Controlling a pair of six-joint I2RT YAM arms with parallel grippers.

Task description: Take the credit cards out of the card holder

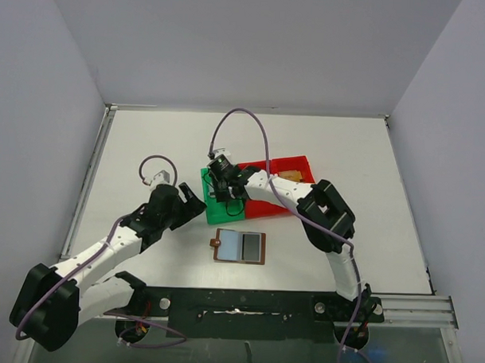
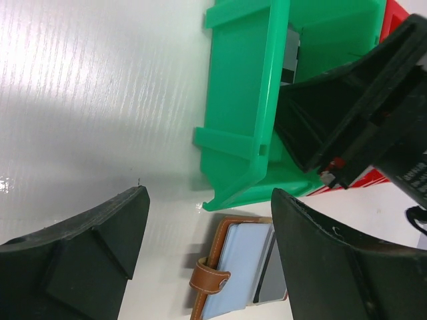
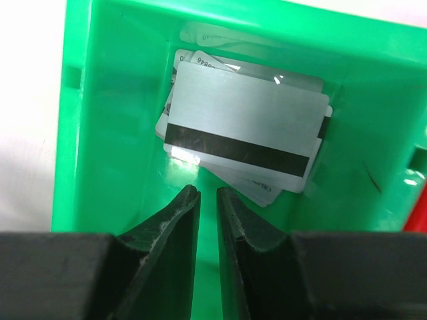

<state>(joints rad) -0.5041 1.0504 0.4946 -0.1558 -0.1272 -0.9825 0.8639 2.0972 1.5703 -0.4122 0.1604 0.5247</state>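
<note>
The brown card holder [image 1: 240, 247] lies open and flat on the table, with a pale blue face [image 2: 237, 267] and a grey face [image 2: 275, 277] showing; I cannot tell whether these are cards or panels. My left gripper [image 1: 191, 204] hovers open just left of the green bin, its jaws wide apart above the bare table, holding nothing. Several grey-white credit cards [image 3: 247, 130] lie stacked in the green bin [image 3: 93, 133], the top one showing its black stripe. My right gripper [image 3: 208, 190] hangs inside that bin, its jaws a narrow gap apart with nothing between them.
The green bin [image 1: 223, 198] stands behind the card holder with a red bin [image 1: 289, 169] against its right side, something tan inside. The right arm [image 2: 373, 113] reaches over the green bin close to my left fingers [image 2: 320, 253]. Walls enclose the table.
</note>
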